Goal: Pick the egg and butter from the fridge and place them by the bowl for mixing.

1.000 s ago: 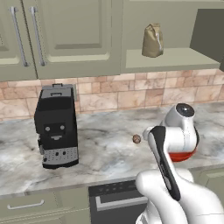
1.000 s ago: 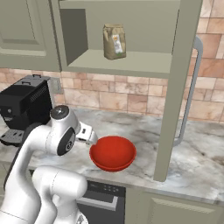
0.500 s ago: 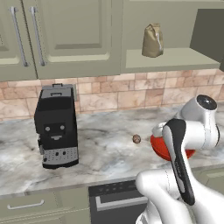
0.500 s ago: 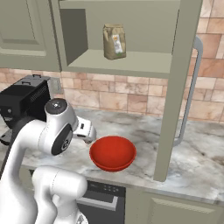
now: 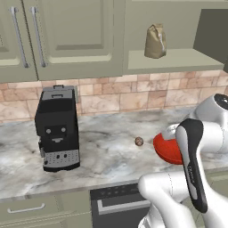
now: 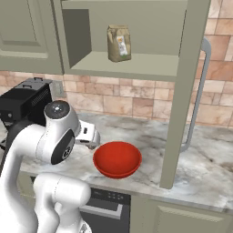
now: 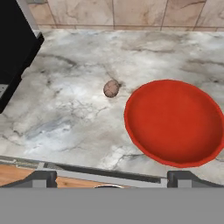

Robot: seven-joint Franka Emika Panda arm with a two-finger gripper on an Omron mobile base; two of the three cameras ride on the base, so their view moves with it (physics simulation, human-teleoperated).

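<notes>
The egg [image 5: 139, 141] [image 7: 111, 88], a small brownish ball, lies on the marble counter just left of the red bowl [image 6: 117, 158] [image 7: 175, 122] [image 5: 165, 149], a short gap apart from it. My gripper [image 7: 113, 178] hangs over the counter's front edge, nearer than both. It is open, its two dark fingertips [image 7: 43, 177] stand far apart, and nothing is between them. The butter is out of view. A tall panel with a long grey handle [image 6: 196, 104], which looks like an upper cabinet's open door, stands over the counter to the right of the bowl.
A black coffee machine [image 5: 58, 129] stands on the counter to the left. A brown paper bag [image 6: 119, 42] sits on the open shelf above. Upper cabinets hang over the tiled back wall. My white arm [image 5: 191, 164] covers the bowl's right side in the left base view.
My arm has swung to the right in the left base view, uncovering more of the bowl. The egg and the bowl have stayed put, and the gripper has stayed open.
</notes>
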